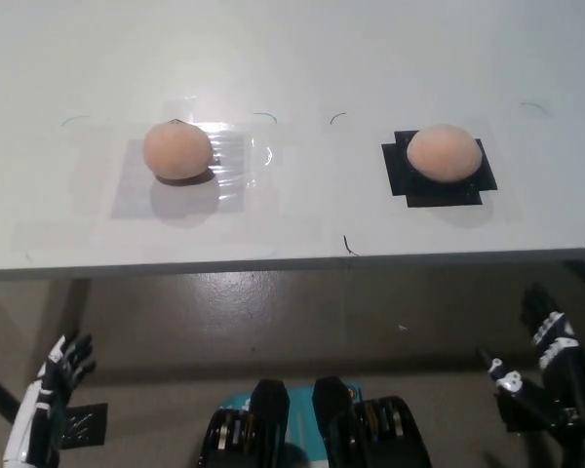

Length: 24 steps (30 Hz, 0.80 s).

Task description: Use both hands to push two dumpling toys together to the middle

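Note:
Two peach-coloured dumpling toys lie on the white table. The left dumpling rests on a patch of clear tape. The right dumpling sits on a black square marker. They are well apart, with bare table between them. My white left hand hangs below the table's front edge at the lower left, fingers spread, holding nothing. My black right hand is low at the lower right, also below the table edge, fingers apart and empty. Neither hand touches a dumpling.
The table's front edge runs across the picture at mid height, with brown floor below it. Small black pen marks dot the tabletop. A dark tag lies on the floor near my left hand.

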Motion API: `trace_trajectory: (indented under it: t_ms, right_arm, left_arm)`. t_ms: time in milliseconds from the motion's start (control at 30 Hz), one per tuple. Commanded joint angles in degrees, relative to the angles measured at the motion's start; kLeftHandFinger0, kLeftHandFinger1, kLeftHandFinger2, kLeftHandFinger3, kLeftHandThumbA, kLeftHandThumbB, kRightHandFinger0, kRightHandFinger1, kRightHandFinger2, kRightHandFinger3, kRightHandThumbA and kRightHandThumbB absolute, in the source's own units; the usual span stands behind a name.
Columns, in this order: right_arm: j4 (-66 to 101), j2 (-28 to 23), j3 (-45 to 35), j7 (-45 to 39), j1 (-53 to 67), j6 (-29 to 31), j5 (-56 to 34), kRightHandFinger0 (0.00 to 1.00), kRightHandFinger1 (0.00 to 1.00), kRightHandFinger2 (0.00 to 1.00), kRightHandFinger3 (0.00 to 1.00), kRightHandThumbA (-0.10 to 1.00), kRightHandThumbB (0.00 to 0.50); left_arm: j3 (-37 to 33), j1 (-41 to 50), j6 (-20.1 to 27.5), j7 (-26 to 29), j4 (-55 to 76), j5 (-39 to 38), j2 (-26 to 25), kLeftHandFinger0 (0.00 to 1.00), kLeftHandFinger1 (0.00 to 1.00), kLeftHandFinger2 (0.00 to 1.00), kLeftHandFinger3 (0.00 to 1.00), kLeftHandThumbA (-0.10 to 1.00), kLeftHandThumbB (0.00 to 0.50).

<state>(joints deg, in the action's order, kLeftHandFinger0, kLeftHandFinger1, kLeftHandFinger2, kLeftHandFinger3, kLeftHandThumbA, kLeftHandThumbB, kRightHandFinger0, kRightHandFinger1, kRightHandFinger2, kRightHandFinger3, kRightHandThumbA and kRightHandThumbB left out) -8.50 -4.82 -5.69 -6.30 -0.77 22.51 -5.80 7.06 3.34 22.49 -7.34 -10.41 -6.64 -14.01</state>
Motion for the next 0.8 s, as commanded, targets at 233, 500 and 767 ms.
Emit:
trace_trajectory:
  t_ms: [233, 500, 767]
  right_arm:
    - [14.83, 1.35, -1.29, 1.97, 0.38, 4.42, -1.13, 0.89, 0.93, 1.0, 1.0, 0.93, 0.195]
    - [19.38, -1.66, -2.2, 1.28, -3.78, -0.85, -3.79, 1.0, 1.0, 1.0, 1.0, 0.93, 0.203]
    - [15.76, -5.18, -4.07, 2.3, -12.71, -4.28, -2.65, 1.0, 1.0, 1.0, 1.0, 1.0, 0.196]
  left_arm:
    - [-0.18, 3.47, -0.11, -1.87, 25.08, -8.11, -1.05, 1.0, 1.0, 1.0, 1.0, 1.0, 0.291]
    - [1.96, -0.86, -4.13, 0.19, 32.61, -7.44, -2.04, 1.0, 1.0, 1.0, 1.0, 1.0, 0.331]
    - [4.33, -10.41, -7.43, 0.43, 30.36, -6.02, -4.65, 1.0, 1.0, 1.0, 1.0, 1.0, 0.303]
